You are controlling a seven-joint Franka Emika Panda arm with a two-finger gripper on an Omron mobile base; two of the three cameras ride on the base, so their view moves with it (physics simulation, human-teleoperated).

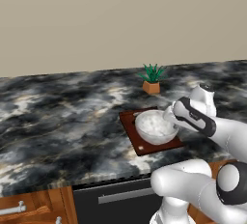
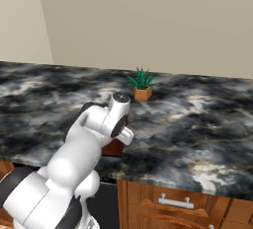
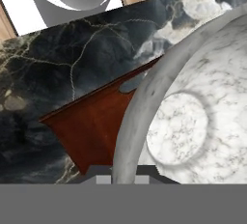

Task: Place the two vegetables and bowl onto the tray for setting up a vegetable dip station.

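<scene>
The whitish marbled bowl (image 1: 154,126) stands over the dark reddish-brown tray (image 1: 141,147) near the counter's front edge; I cannot tell whether it rests on the board. My gripper (image 1: 170,117) reaches the bowl's right rim from above. In the hand view the thick bowl rim (image 3: 144,102) runs down between my fingertips, and my gripper (image 3: 124,174) is shut on it, with the tray (image 3: 91,126) and its slot handle beneath. In the right base view my arm covers the bowl, leaving one corner of the tray (image 2: 113,148) visible. The two vegetables are hidden or out of view.
A spiky green potted plant (image 1: 152,79) (image 2: 142,86) stands on the black marbled counter (image 1: 62,117) behind the tray. Wooden drawers with metal handles (image 2: 174,202) sit under the counter's front edge.
</scene>
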